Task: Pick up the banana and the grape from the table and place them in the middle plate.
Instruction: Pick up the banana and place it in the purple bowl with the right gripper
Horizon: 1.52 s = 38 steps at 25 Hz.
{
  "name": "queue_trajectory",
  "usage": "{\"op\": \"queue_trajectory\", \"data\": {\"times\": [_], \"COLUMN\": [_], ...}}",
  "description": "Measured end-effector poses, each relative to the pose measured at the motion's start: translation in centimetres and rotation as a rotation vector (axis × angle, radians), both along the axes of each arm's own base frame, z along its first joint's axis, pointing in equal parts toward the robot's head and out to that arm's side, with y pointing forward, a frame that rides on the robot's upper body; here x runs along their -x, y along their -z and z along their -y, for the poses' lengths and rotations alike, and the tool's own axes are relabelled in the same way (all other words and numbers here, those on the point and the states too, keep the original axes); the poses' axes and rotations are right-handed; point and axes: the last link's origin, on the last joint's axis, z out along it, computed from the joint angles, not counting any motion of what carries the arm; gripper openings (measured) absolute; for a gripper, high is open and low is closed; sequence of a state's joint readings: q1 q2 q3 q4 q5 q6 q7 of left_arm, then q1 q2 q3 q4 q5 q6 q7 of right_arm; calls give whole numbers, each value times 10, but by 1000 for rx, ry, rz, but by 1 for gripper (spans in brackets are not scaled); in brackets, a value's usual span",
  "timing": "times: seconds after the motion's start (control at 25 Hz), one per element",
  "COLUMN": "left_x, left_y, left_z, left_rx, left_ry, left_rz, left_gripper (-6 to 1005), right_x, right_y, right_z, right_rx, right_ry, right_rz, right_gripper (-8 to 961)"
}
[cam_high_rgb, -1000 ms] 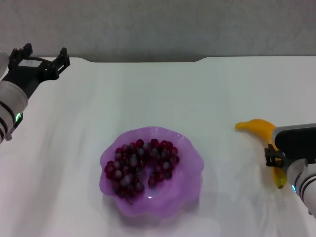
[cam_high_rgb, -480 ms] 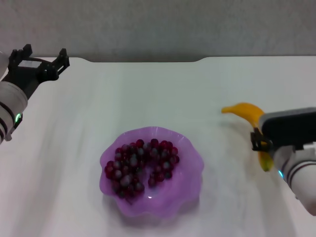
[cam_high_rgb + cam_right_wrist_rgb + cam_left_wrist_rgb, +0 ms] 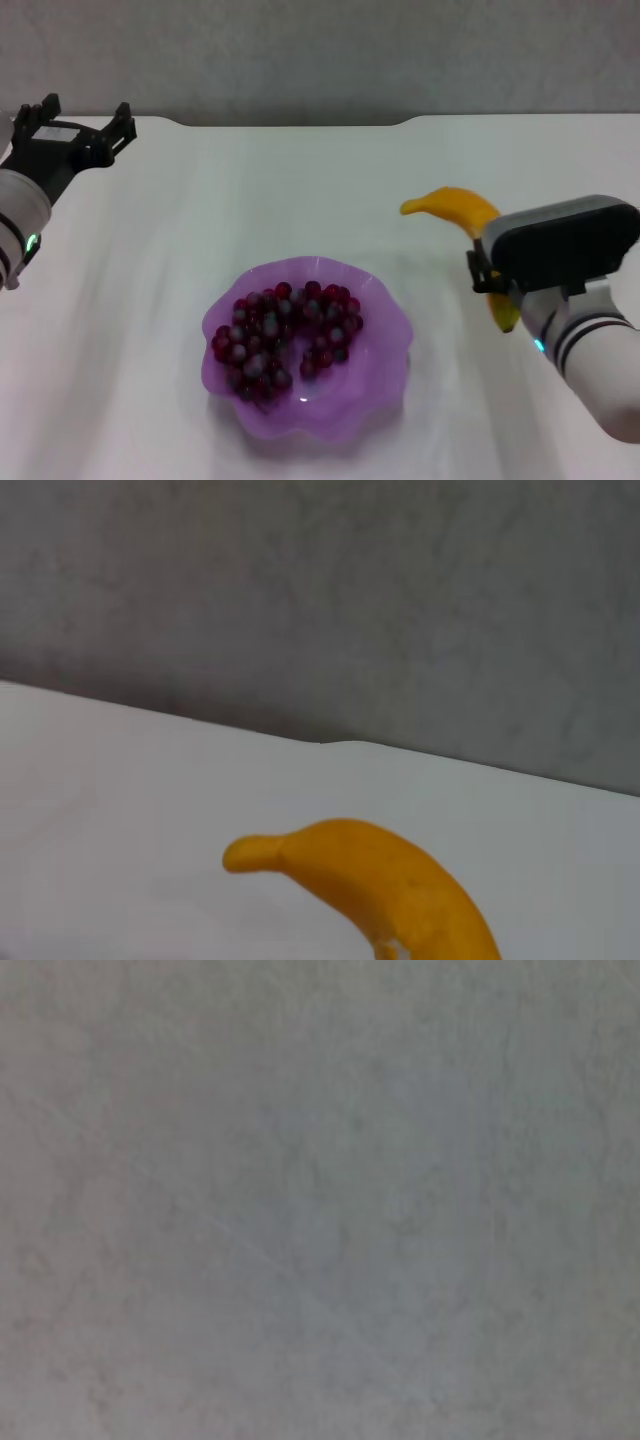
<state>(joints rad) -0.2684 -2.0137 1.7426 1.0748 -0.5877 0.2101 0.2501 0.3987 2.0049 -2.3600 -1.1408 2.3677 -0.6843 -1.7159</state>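
item: plain white flat table (image 3: 300,190), notched along its far edge, grey wall behind.

item: translucent lilac-purple shallow middle plate (image 3: 385,345) with a wavy scalloped rim, resting on the table's near centre.

item: long bunch of small dark red-purple round grape (image 3: 283,335), some pale with bloom, lying inside the plate and filling its left and middle part.

item: curved, smooth yellow-orange banana (image 3: 452,207), lifted clear of the table to the right of the plate; one end points left toward the plate side, the other runs down behind the gripper housing. in the right wrist view the banana (image 3: 372,880) shows close up above the white surface.

item: right gripper (image 3: 497,282), at the right of the table beside the plate, jaws pinching the banana near its lower half.

item: left gripper (image 3: 82,117), black, at the table's far left corner, well apart from the plate, fingers spread wide with nothing between them. its wrist view shows only grey wall.
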Motion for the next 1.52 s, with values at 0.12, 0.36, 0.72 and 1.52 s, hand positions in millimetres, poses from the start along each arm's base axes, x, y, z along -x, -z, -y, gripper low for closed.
{"op": "queue_trajectory", "data": {"times": [0.12,0.36,0.72,1.52], "left_x": [0,2,-2,-4], "left_y": [0,1,3,3], "left_z": [0,-1,-3,-4], "left_rx": [0,5,6,6], "left_ry": [0,-4,4,10], "left_rz": [-2,-6,-7,-9], "left_gripper": [878,878,878,878], "right_x": [12,35,55,55], "right_y": [4,10,26,48], "right_z": [1,6,15,29], "right_rx": [42,107,213,336], "right_ry": [-37,-134,-246,-306], "right_rz": [1,13,-15,-59], "right_gripper": [456,456,455,456]}}
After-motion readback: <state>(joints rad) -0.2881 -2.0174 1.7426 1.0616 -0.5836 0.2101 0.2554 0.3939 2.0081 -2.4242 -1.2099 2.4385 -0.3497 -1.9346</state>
